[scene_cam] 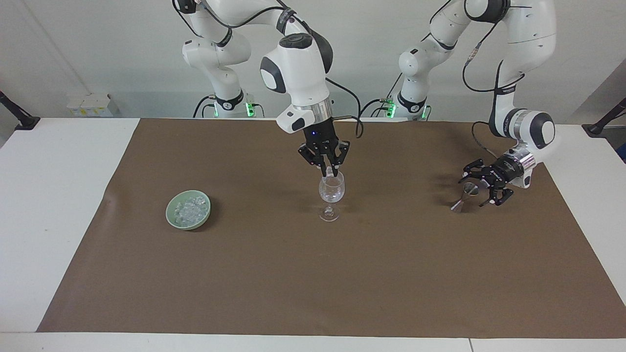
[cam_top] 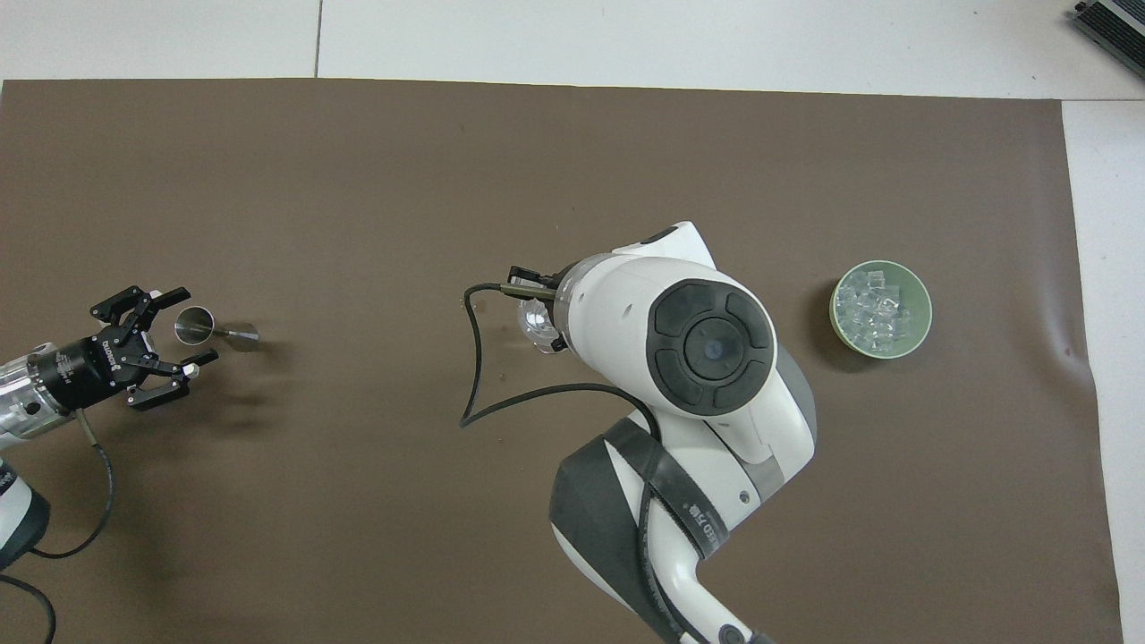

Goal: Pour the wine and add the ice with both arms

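Right pincer (scene_cam: 330, 170) pinched over wine glass (scene_cam: 331, 189), hidden overhead
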